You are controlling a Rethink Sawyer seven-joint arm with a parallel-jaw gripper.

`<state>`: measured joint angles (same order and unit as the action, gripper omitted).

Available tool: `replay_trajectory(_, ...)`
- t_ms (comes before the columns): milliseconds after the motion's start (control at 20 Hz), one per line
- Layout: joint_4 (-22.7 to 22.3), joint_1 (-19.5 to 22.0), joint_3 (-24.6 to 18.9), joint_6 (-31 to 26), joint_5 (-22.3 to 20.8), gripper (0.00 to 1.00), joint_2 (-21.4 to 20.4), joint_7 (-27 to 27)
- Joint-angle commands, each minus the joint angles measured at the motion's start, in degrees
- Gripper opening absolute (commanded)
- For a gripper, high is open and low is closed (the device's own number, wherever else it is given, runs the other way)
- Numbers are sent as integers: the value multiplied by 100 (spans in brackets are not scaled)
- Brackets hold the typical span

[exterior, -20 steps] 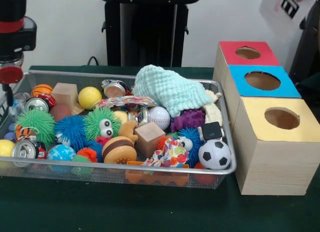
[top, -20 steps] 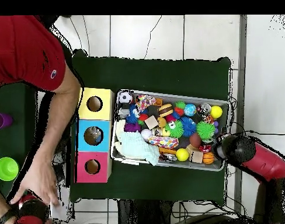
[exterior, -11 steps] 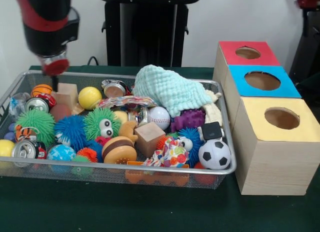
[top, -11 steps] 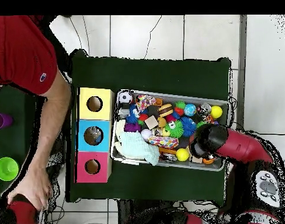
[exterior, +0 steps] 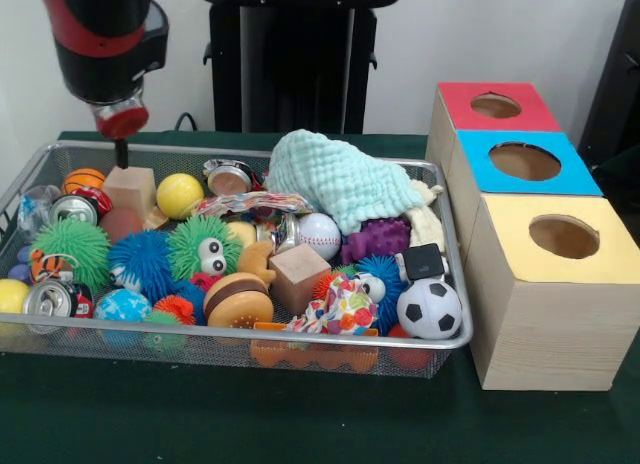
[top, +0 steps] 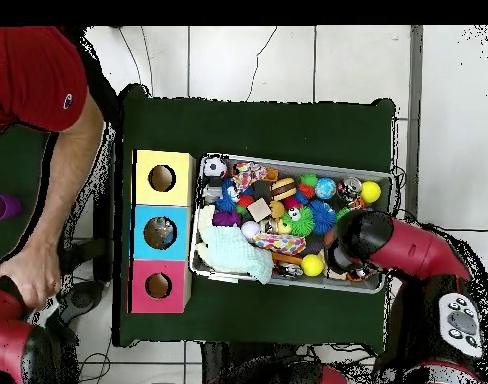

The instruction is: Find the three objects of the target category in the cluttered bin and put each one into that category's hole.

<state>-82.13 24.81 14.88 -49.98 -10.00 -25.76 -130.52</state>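
Gripper (exterior: 121,156) hangs over the far left corner of the wire bin (exterior: 250,339), its dark tip just above the pale wooden block (exterior: 131,189) — whether it touches is unclear. How far the tip is open, or whether it has hold of anything, I cannot tell. Red and black arm (top: 413,248) enters the overhead view from the right, its head covering that corner of the bin.

Bin is packed: yellow ball (exterior: 179,195) beside the block, crushed can (exterior: 73,208) to its left, mint cloth (exterior: 340,179) heaped at the back, second wooden cube (exterior: 299,277) near the front, soccer ball (exterior: 429,308) at the front right.

Three boxes stand just right of the bin — red-topped box (exterior: 497,106), blue-topped box (exterior: 525,162), yellow-topped box (exterior: 563,237), each with a round hole.

A person's arm (top: 56,195) shows at the overhead view's left edge.
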Motion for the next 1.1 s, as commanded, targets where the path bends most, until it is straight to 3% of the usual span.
replay_trajectory(50, -83, 367, -350, 601, 150, 100, 382, -479)
replay_trajectory(350, -195, 788, -539, 1362, -2, 100, 629, -207)
replay_trajectory(650, -550, 1610, -1091, 2692, -154, 100, 761, 225)
replay_trajectory(700, -673, 1760, -1233, 3118, -252, 100, 734, 252)
replay_trajectory(950, -755, 1844, -1233, 4013, -712, 100, 818, 91)
replay_trajectory(1100, -769, 1956, -1243, 4220, -868, 100, 967, 69)
